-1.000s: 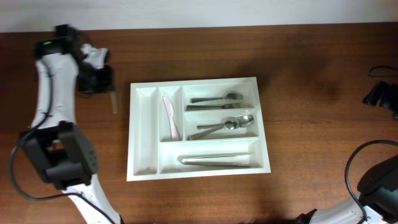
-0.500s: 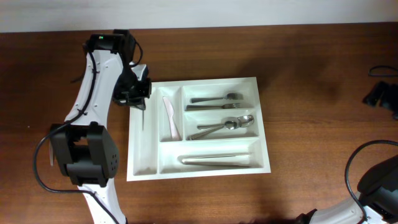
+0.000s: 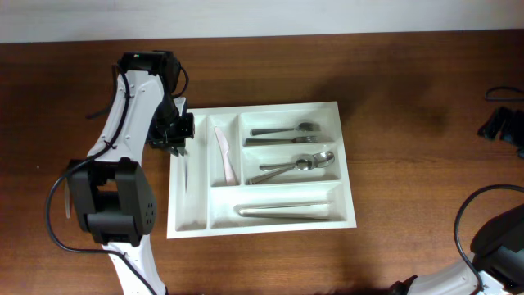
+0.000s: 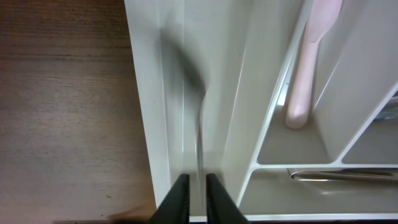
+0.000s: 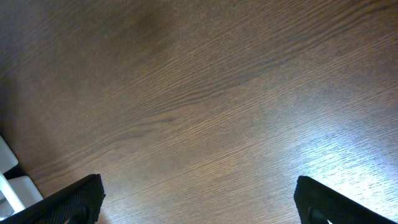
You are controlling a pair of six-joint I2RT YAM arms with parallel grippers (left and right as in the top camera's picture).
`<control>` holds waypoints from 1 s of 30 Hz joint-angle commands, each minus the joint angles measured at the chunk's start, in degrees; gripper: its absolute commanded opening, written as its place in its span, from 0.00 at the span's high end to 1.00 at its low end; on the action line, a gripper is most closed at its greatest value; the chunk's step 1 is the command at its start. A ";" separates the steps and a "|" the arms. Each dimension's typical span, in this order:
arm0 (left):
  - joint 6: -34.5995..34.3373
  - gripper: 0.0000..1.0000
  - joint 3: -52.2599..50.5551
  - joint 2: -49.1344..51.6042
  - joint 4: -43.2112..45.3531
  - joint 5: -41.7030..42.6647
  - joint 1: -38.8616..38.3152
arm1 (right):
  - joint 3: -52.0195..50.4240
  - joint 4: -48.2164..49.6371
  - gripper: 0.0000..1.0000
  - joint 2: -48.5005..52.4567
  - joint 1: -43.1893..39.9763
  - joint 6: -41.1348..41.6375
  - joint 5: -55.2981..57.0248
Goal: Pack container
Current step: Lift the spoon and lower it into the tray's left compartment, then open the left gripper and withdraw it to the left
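The white container lies in the middle of the table, and its left wall shows in the left wrist view. My left gripper is over its far-left narrow compartment, opening and letting go of a thin metal utensil. The utensil is blurred and points along that compartment. A pale pink knife lies in the second narrow compartment and shows in the left wrist view. My right gripper is open and empty over bare wood at the far right edge.
Forks lie in the top wide compartment, spoons in the middle one. Long metal utensils lie in the bottom one. A dark cable curves at the lower right.
My left gripper carried the metal utensil from the table left of the container to over its far-left compartment, then shifted slightly left. The right arm has not moved.
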 commanded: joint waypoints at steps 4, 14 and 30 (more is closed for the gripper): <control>-0.28 0.74 -0.31 0.52 0.57 -0.81 0.04 | -0.31 0.02 0.01 -1.25 0.04 0.26 -0.72; 4.63 0.00 1.68 0.52 2.45 -13.29 3.19 | -0.31 0.02 0.01 -1.25 0.04 0.26 -0.72; 2.34 0.00 1.53 0.52 8.83 -15.17 29.81 | -0.31 0.02 0.01 -1.25 0.04 0.26 -0.72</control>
